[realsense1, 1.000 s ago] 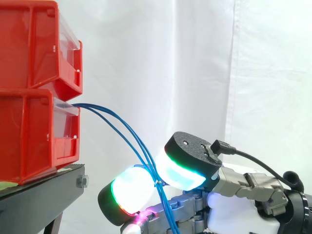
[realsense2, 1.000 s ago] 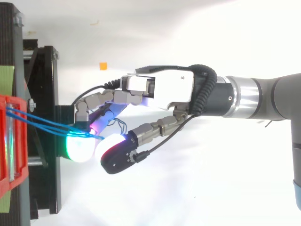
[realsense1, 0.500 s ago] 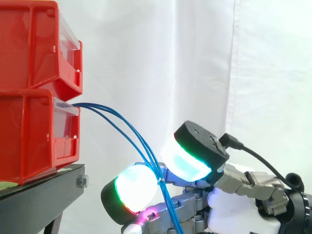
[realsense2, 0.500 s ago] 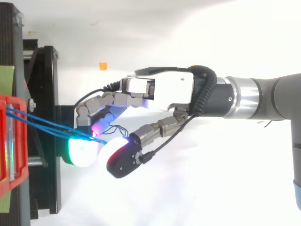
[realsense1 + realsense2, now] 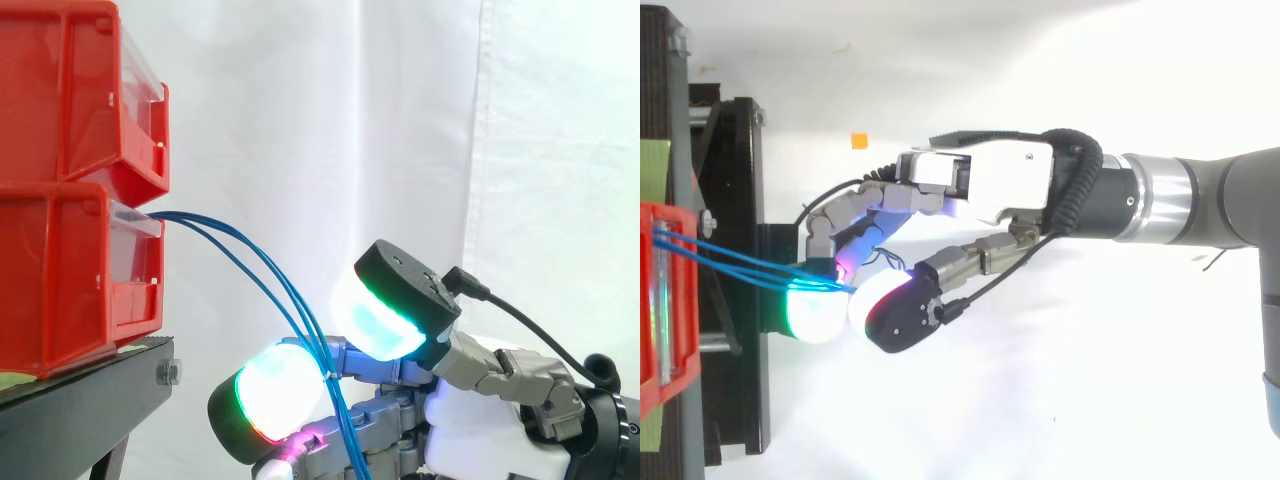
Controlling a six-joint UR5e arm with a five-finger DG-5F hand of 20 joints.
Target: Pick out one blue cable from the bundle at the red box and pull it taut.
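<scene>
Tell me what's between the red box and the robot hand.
Only the blue cables: in the side view they leave the lower red box, sag across bare space, and run in between the pads of the robot hand.

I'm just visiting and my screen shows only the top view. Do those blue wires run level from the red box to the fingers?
Observer: No. From the side, the blue cables leave the lower red bin and sag downward to the hand.
Operator: Lower? So there is more than one box?
Observer: Two, stacked: an upper red bin sits on top of it.
Operator: Are the wires pulled tight?
Observer: Not yet. They hang in a curve and pass down between two glowing pads.
</scene>
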